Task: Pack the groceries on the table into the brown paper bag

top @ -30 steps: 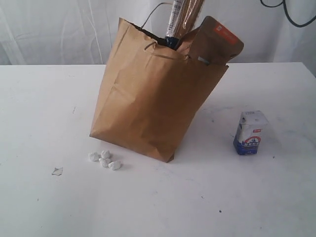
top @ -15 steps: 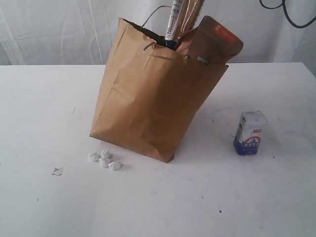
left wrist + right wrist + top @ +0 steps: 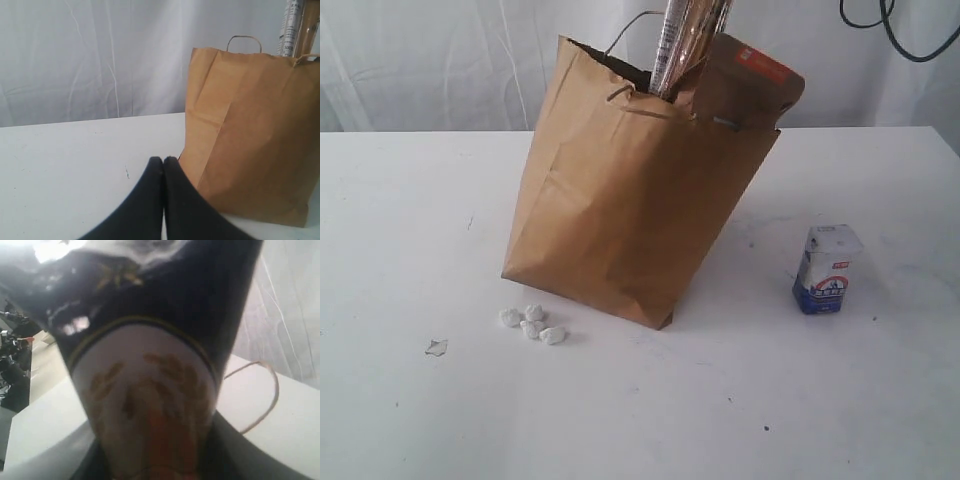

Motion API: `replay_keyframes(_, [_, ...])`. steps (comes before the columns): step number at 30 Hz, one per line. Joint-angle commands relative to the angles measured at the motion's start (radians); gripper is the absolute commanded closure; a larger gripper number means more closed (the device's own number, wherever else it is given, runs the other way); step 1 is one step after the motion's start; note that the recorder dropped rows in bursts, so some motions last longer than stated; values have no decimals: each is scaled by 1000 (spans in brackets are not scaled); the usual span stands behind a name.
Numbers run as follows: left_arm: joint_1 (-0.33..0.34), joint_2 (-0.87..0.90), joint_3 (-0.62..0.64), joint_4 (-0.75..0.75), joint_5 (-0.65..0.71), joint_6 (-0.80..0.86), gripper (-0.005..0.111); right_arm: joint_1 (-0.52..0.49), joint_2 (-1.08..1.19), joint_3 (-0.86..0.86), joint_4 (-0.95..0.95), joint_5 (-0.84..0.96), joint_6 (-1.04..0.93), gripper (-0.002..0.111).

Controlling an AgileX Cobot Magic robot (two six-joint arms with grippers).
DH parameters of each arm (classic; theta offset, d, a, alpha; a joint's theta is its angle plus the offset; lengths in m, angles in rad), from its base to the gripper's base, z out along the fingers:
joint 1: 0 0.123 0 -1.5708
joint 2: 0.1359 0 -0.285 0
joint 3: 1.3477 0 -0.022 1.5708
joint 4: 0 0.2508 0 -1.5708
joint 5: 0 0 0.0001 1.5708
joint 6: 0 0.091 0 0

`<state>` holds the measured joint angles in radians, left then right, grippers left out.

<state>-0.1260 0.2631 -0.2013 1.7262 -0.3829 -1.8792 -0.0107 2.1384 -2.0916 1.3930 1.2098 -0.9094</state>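
Note:
The brown paper bag (image 3: 630, 200) stands leaning on the white table (image 3: 420, 220). Out of its mouth stick the spaghetti packet (image 3: 682, 40) and the orange-labelled brown pouch (image 3: 750, 85). In the right wrist view the spaghetti packet (image 3: 150, 365) fills the frame, with my right gripper (image 3: 160, 460) part open around it, a dark finger on each side. My left gripper (image 3: 163, 159) is shut and empty, high over the table beside the bag (image 3: 250, 140). The small blue-white carton (image 3: 827, 268) stands upright on the table to the right of the bag. Neither gripper shows in the exterior view.
Several white pebble-like bits (image 3: 532, 322) lie by the bag's front left corner, with a small scrap (image 3: 436, 347) further left. A pale cord handle (image 3: 260, 395) loops beside the packet. White curtains hang behind the table.
The spaghetti packet has sunk deeper into the bag, so its dark end no longer shows above the rim. The pouch has shifted slightly left. The left gripper has not moved.

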Motion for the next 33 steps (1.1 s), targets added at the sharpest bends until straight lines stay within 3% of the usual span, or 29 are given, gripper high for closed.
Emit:
replay_keyframes(1, [-3,-7,3,18,-8,-5,107,0,-39,-12,-33,11,100,66])
replay_keyframes(9, [-3,-7,3,18,-8,-5,107,0,-78,-12,-267,11,177,66])
replay_keyframes(15, [-3,-7,3,18,-1,-5,107,26,-83,-12,-308,11,177,56])
replay_keyframes(19, [-3,-7,3,18,22,-5,107,68,-83,-12,-331,11,185,57])
replay_keyframes(23, [-3,-7,3,18,40,-5,107,92,-83,-12,-338,11,187,67])
replay_keyframes(31, [-3,-7,3,18,37,-5,107,90,-83,-12,-509,11,294,108])
replay_keyframes(33, [-3,-7,3,18,39,-5,107,92,-83,-12,-493,11,294,108])
